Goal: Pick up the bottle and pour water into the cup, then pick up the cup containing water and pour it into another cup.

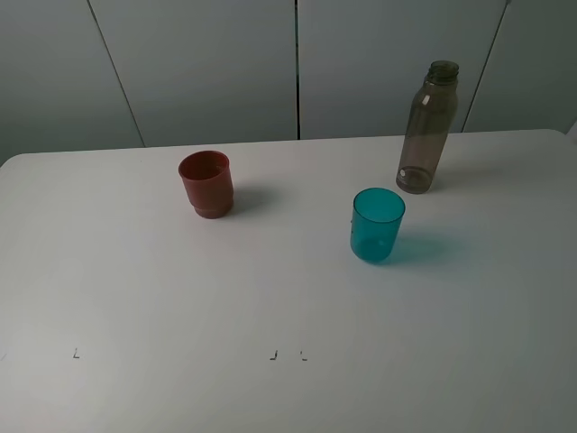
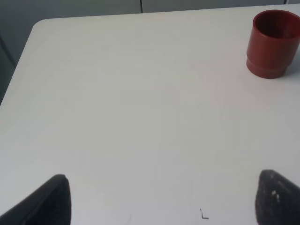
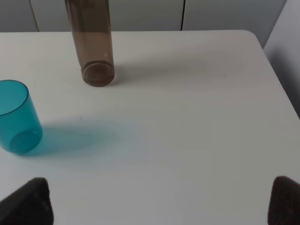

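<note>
The smoky grey-brown bottle (image 1: pixel 427 129) stands upright at the back right of the white table; its lower part shows in the right wrist view (image 3: pixel 92 44). The teal cup (image 1: pixel 377 225) stands upright in front of it, also in the right wrist view (image 3: pixel 16 117). The red-brown cup (image 1: pixel 206 183) stands upright at the back left, also in the left wrist view (image 2: pixel 273 43). The left gripper (image 2: pixel 164 199) is open and empty over bare table, well short of the red-brown cup. The right gripper (image 3: pixel 159 201) is open and empty, short of the bottle and teal cup. Neither gripper shows in the high view.
The white table (image 1: pixel 270 298) has small dark marks near its front (image 1: pixel 273 355), one in the left wrist view (image 2: pixel 204 215). Grey wall panels stand behind the table. The table's right edge (image 3: pixel 276 70) and left edge (image 2: pixel 18 65) show in the wrist views.
</note>
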Robot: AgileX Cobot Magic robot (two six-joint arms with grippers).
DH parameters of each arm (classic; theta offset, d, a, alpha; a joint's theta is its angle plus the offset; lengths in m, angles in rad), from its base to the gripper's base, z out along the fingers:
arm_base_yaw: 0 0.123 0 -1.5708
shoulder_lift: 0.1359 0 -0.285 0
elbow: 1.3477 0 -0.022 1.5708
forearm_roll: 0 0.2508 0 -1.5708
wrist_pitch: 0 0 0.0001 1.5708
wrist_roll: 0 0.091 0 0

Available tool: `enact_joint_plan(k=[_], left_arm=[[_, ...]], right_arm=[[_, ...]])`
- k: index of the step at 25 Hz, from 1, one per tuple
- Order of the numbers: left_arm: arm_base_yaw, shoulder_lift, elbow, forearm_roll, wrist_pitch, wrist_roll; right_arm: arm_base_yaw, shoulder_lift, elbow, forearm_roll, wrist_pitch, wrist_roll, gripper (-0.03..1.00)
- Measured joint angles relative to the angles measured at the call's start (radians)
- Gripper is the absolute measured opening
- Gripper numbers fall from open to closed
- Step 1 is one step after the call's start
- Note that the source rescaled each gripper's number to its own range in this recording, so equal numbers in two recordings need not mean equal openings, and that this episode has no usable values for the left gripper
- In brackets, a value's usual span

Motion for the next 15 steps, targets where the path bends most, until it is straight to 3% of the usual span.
enact_joint_plan(k=[15], left_arm=[[0.0, 0.0, 0.0, 0.0, 0.0, 0.0]], right_arm=[[0.0, 0.0, 0.0, -0.004, 0.0, 0.017, 1.0]])
